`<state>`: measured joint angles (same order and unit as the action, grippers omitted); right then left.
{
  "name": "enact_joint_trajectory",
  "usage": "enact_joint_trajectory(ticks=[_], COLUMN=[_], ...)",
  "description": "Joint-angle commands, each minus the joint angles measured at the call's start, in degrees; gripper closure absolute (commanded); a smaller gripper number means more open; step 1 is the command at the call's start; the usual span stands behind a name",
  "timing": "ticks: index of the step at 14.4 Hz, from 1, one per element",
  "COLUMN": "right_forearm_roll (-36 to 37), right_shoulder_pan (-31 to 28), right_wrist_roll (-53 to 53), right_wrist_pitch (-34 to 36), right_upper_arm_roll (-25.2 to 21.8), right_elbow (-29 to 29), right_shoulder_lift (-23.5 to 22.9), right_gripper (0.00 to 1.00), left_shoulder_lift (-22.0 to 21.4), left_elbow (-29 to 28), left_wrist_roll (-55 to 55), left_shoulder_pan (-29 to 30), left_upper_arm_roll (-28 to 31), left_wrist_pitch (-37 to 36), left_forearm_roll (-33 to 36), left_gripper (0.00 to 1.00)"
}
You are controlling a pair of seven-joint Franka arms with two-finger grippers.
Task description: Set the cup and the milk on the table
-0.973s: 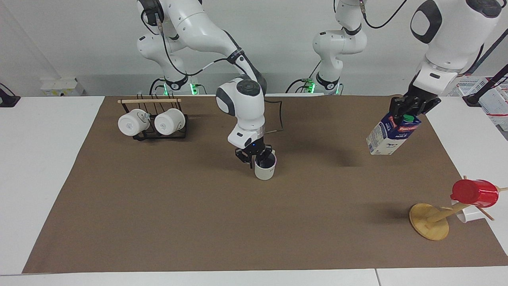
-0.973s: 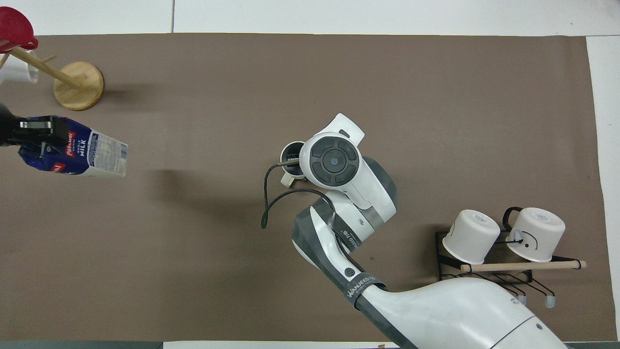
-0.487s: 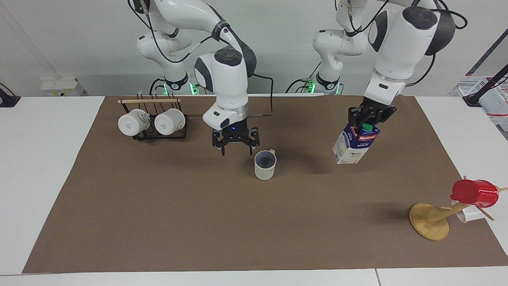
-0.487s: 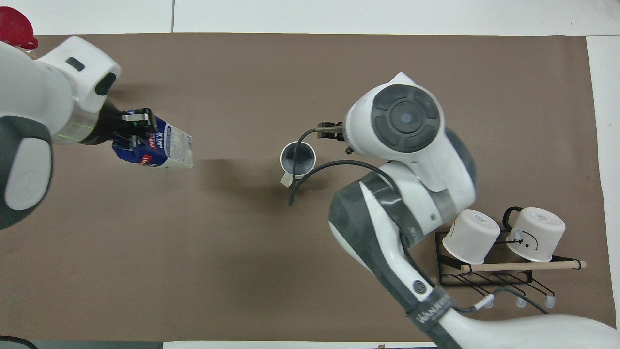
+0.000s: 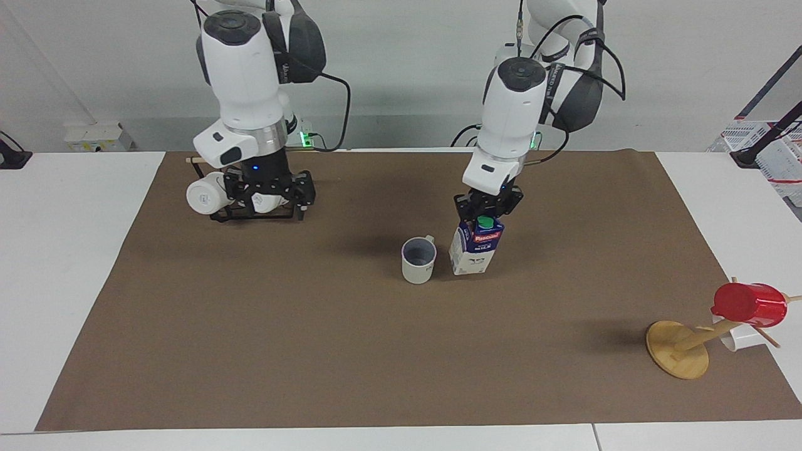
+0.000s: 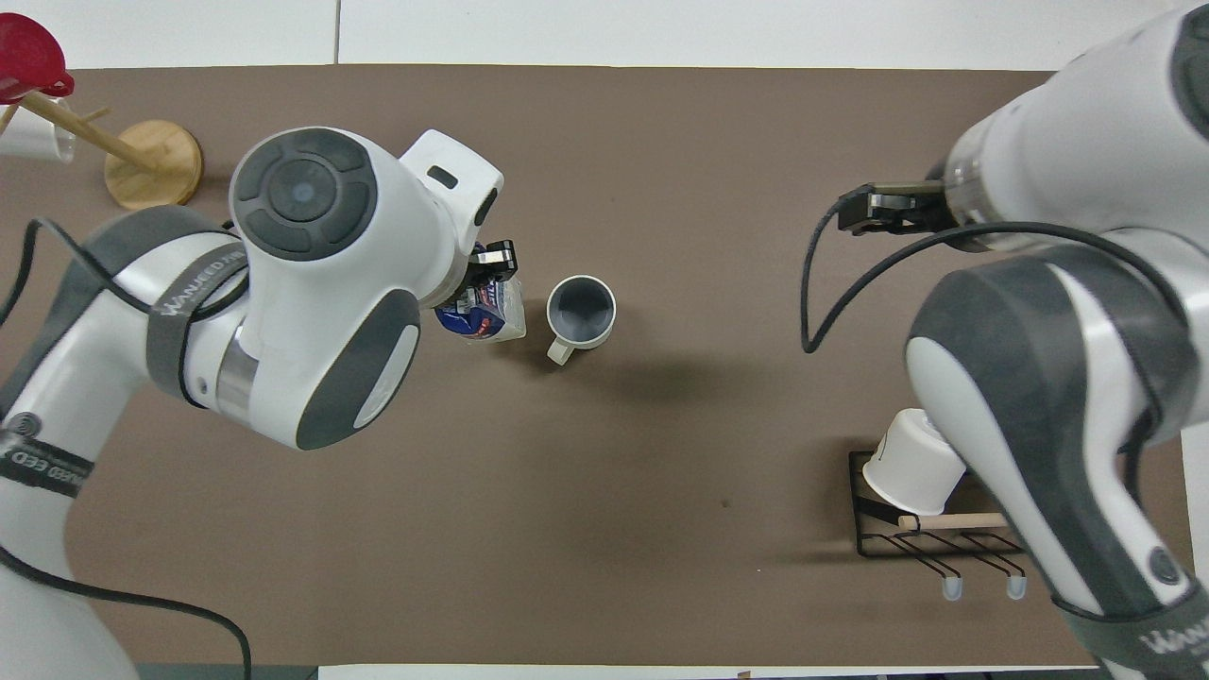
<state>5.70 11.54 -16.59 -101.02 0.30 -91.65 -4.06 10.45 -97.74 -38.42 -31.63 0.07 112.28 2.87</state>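
Milk (image 5: 476,247) upright beside cup (image 5: 418,260) — left claw (image 5: 488,210) pinches its top.

Plain pale wall (image 5: 407,62) (perhaps grey), evenly lit.

Matt brown paper on table (image 5: 250,351), glossy printed carton milk (image 5: 474,250), smooth glazed cup (image 5: 418,260), wooden stand (image 5: 677,349).

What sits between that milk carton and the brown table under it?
Nothing visible. The left claw grips the milk carton by its top, upright beside the cup, its base at or just above the table. The right claw moves away from the cup.
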Motion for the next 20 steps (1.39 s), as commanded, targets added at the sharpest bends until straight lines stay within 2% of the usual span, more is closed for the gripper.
enact_joint_trajectory(ticks=[1, 3, 8, 14, 15, 16, 17, 20], right_forearm_roll=[-1.65, -2.09, -3.94, -3.68, -3.85, -3.85, -3.94, -4.03], right_shoulder_pan=[-4.58, -8.62, -14.61, -15.06, -14.97, -14.88, -14.88, -14.79], right_wrist_roll=[6.21, 8.14, 13.41, 14.39, 14.22, 13.0, 11.94, 11.58], right_wrist_pitch=[5.47, 9.16, 16.19, 16.3, 16.21, 16.21, 16.29, 16.29], right_upper_arm_roll=[0.49, 0.49, 0.23, 0.31, 0.4, 0.4, 0.4, 0.49], right_elbow=[-0.37, -0.72, 1.56, 1.82, 1.91, 1.91, 1.91, 1.83], right_shoulder_lift=[3.35, 4.58, 6.08, 6.44, 6.35, 6.35, 6.35, 6.43], right_gripper=[0.0, 0.0, 0.0, 0.0, 0.0, 0.0, 0.0, 0.0], left_shoulder_lift=[-0.6, -0.96, -2.01, -2.01, -2.01, -2.01, -2.01, -2.19], left_elbow=[-2.71, -4.46, -7.19, -7.72, -7.64, -7.72, -7.64, -6.76], left_wrist_roll=[-1.66, -2.71, -3.07, -2.72, -2.72, -2.8, -2.72, -2.89], left_shoulder_pan=[-1.68, -1.68, -1.68, -1.15, -1.06, -0.98, -0.98, -1.24], left_upper_arm_roll=[0.89, 0.89, 0.89, 0.89, 0.89, 0.89, 0.98, 0.98], left_wrist_pitch=[2.4, 4.86, 5.4, 7.33, 7.68, 7.77, 7.69, 6.72], left_forearm_roll=[1.34, 1.34, 1.34, 1.34, 1.34, 1.34, 1.34, 1.34], left_gripper=[1.0, 1.0, 1.0, 0.99, 0.58, 0.24, 0.0, 0.0])
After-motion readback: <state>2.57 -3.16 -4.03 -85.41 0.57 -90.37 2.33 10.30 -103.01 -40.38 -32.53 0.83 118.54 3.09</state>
